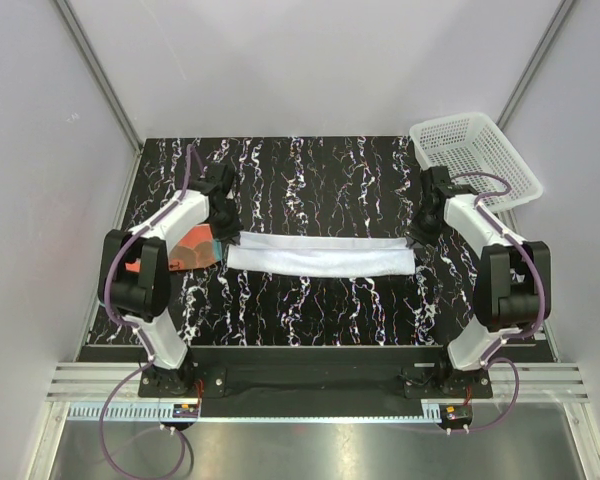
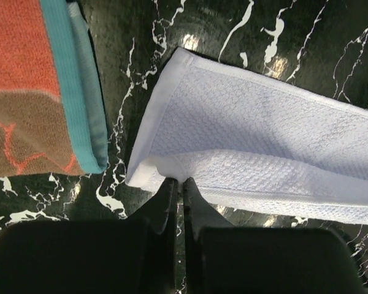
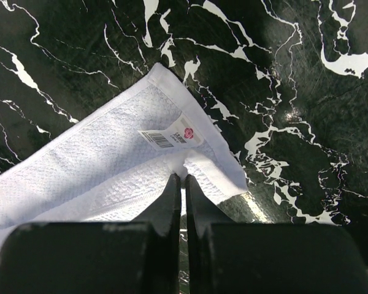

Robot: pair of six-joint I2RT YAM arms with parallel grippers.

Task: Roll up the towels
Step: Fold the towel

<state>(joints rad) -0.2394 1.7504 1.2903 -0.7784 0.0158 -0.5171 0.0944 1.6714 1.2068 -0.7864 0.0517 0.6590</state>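
Note:
The white towel [image 1: 320, 256] lies folded into a long strip across the middle of the black marbled table. My left gripper [image 1: 227, 232] is shut on its left end, pinching the folded edge [image 2: 172, 168]. My right gripper [image 1: 417, 238] is shut on its right end [image 3: 190, 162], just below a small barcode label [image 3: 172, 137]. The orange-red towel [image 1: 195, 246] with teal edging and a brown part lies flat just left of the white one; it also shows in the left wrist view [image 2: 37, 92].
A white plastic mesh basket [image 1: 472, 157] stands at the back right corner, partly over the table's edge. White walls with metal frame bars close in the back and sides. Both arm bases sit at the near edge.

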